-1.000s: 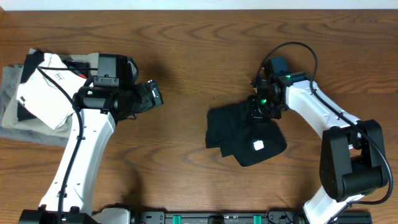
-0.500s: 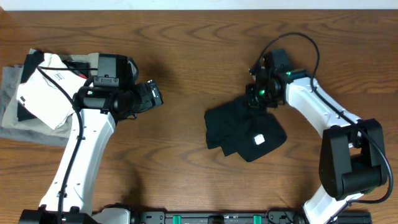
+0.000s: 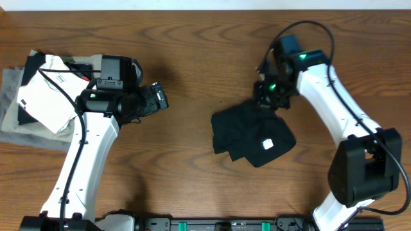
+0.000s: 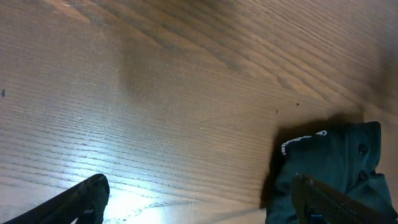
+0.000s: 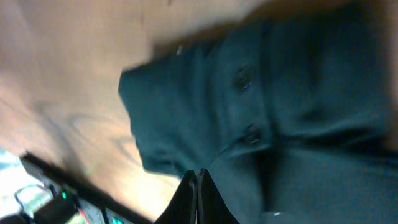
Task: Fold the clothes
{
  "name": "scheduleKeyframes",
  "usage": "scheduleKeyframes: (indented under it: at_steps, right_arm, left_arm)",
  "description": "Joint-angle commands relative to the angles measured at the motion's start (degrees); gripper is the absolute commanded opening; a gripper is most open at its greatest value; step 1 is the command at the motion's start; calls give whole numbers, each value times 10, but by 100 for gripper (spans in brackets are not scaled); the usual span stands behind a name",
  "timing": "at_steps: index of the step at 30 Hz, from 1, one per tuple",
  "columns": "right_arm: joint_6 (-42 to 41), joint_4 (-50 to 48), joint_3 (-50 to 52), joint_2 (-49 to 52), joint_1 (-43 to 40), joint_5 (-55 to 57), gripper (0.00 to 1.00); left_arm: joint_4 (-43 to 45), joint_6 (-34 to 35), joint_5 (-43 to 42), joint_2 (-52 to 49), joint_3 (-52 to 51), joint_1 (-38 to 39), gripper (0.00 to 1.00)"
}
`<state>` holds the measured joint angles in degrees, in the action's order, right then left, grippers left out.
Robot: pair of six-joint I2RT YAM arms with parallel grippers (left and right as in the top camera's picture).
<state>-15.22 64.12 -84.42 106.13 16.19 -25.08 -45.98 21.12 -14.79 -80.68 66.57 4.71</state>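
Observation:
A crumpled black garment (image 3: 253,135) with a small white label lies on the wooden table, right of centre. It also shows in the left wrist view (image 4: 329,155) and fills the right wrist view (image 5: 280,106), where two buttons are visible. My right gripper (image 3: 268,99) is at the garment's upper edge, and its fingers (image 5: 199,177) are pressed together above the fabric, holding nothing. My left gripper (image 3: 158,97) is open and empty (image 4: 199,205), hovering over bare wood well to the left of the garment.
A stack of clothes (image 3: 38,96) in white, grey and black lies at the table's left edge, behind my left arm. The table's back edge (image 3: 205,9) runs along the top. A black rail (image 3: 218,224) runs along the front.
My right gripper has moved up and away from the middle of the garment to its upper edge, leaving the fabric on the table. The left arm has not moved.

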Motion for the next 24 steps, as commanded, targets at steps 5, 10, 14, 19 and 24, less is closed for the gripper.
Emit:
scheduleKeyframes:
  at_steps: [5,10,14,19,24]
  right_arm:
    - [-39,-57,89,4,59,-11,1]
    - [-71,-95,145,4,56,0,1]
    - [-90,-123,170,4,36,17,1]
    - [-96,-151,188,5,-7,17,1]
    - [-96,-165,199,11,-44,26,1]
  left_arm:
    - [2,-5,5,-6,0,-1,94]
    - [2,-5,5,-6,0,-1,94]
    - [3,-5,5,-6,0,-1,94]
    - [2,-5,5,-6,0,-1,94]
    - [3,-5,5,-6,0,-1,94]
